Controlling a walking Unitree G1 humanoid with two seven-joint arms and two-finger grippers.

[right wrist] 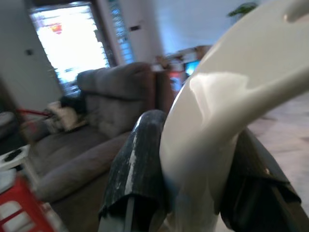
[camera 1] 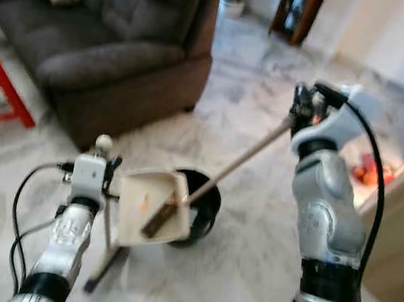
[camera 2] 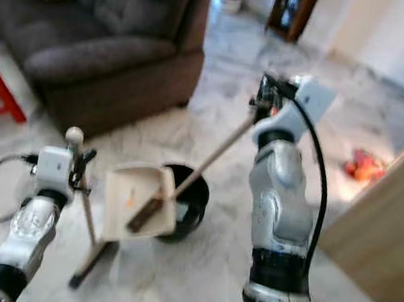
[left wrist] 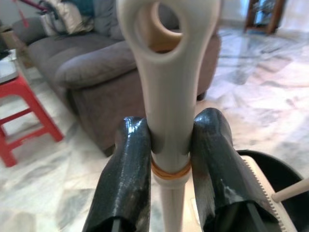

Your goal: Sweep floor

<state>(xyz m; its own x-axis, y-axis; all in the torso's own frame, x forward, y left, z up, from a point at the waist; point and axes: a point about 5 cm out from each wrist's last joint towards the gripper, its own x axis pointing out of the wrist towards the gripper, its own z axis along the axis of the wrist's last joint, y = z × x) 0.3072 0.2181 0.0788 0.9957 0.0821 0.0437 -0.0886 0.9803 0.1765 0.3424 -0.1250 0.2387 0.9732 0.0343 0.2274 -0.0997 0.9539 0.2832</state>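
Both arms are reaching over the marble floor (camera 1: 247, 261) beside the sofa (camera 1: 119, 43). Sweeping is looking nearly finished: the dustpan (camera 1: 151, 208), holding a small orange scrap, is tipping over a black bin (camera 1: 206, 204) while the broom (camera 1: 217, 179) is brushing into it. Left tool (left wrist: 169, 159) is clamping the dustpan handle; right tool (right wrist: 193, 188) is clamping the broom's top.

Both eye views look forward and down from the head, sharing the sofa (camera 1: 119, 43) and floor (camera 1: 248, 254). Each wrist view sits close behind its gripper, facing the sofa.
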